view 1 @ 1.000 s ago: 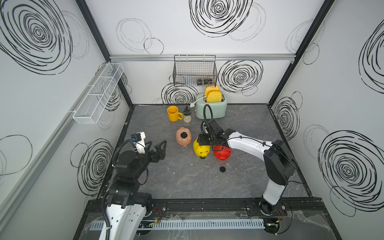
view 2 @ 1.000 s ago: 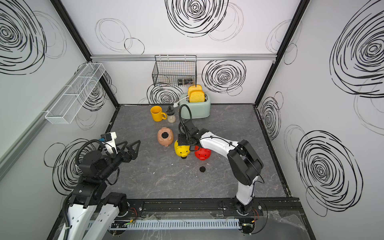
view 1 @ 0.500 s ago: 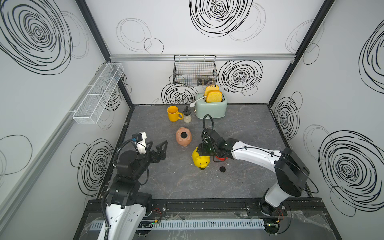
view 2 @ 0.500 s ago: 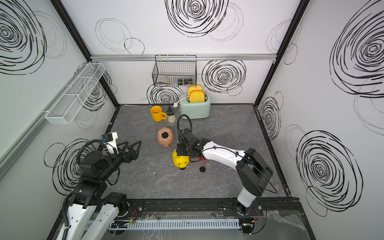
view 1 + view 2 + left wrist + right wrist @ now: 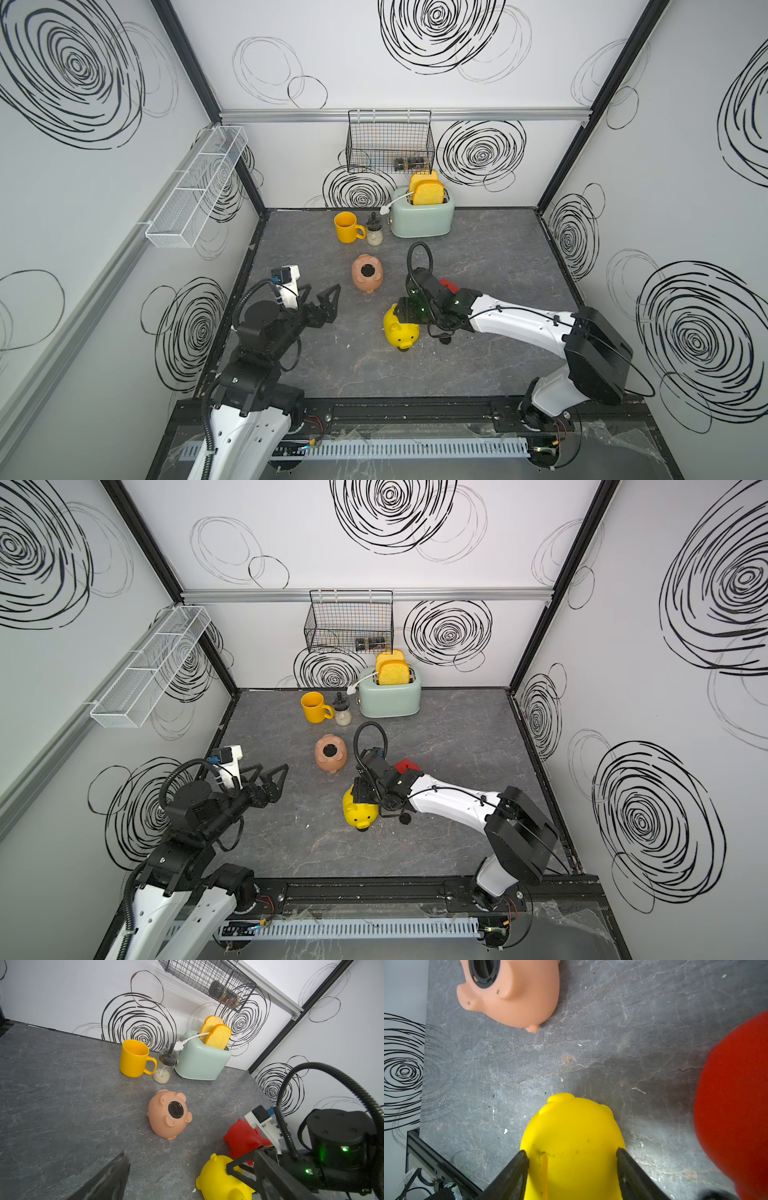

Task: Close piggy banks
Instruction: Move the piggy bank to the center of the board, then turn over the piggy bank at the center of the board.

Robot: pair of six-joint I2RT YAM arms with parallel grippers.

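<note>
Since a second ago, the yellow piggy bank point(image 5: 402, 332) has been drawn nearer across the table point(image 5: 478, 249), away from the red piggy bank point(image 5: 448, 284) beside which it stood. It is clasped at both flanks by the right gripper point(image 5: 572, 1153), whose jaws are set part-way apart on its body, with the coin slot on its back seen between them in the right wrist view. Its snout is turned to the near side; whether it rests on the table or is lifted cannot be told. The red piggy bank is now largely covered by the right arm in both top views and is seen just far-right of the yellow one. A loose plug point(image 5: 445, 340) lies on the table just right of the yellow piggy bank. The pink piggy bank point(image 5: 368, 279) is laid belly-up further back and to the left, a fitted plug point(image 5: 176, 1109) seated in its belly hole. The left gripper point(image 5: 322, 287) is held wide open and empty at the near left, well apart from all three.
</note>
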